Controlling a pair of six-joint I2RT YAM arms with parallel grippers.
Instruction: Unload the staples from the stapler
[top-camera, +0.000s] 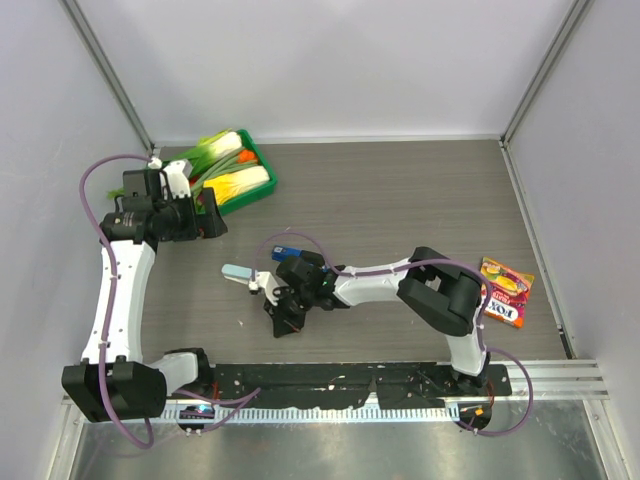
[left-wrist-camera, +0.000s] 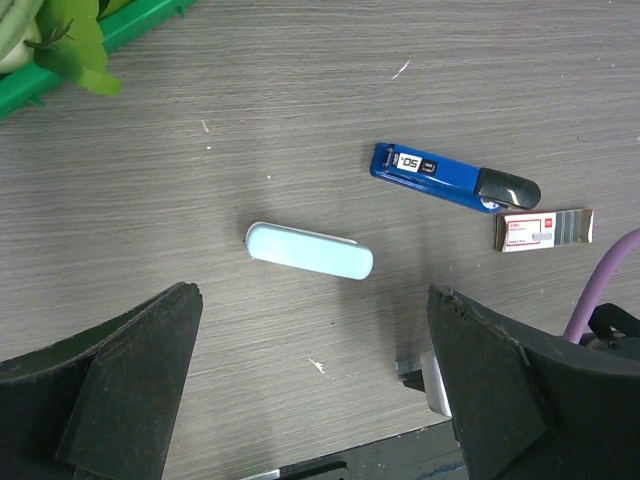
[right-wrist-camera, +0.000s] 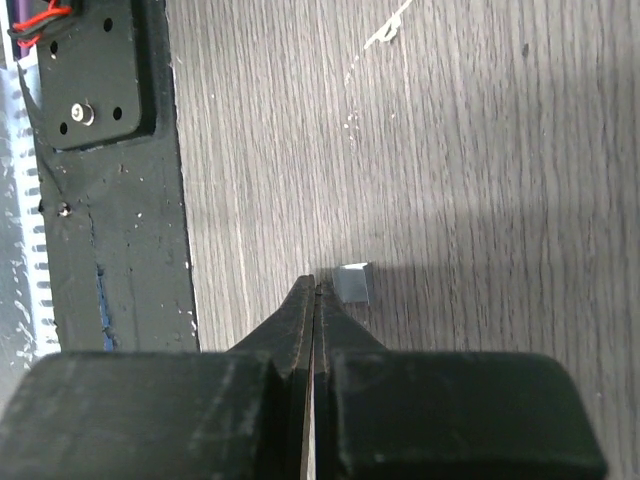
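Top: far, straight down over worktop (top-camera: 420, 200). Left wrist: high behind left gripper (left-wrist-camera: 310, 298), sharing stapler (left-wrist-camera: 309, 250) with top. Right wrist: low behind right gripper (right-wrist-camera: 315, 290).

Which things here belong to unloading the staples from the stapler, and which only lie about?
For the job: pale blue stapler; small silver block, perhaps staples.
Lying about: dark blue stapler; red-and-white box; green vegetable tray; snack packet.

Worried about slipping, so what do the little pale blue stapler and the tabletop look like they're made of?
The pale blue stapler looks like smooth moulded plastic with a satin finish: even colour, rounded ends, soft sheen. The table looks like grey wood-grain laminate, matte: fine regular streaks on a flat, dull surface; real wood can't be ruled out.
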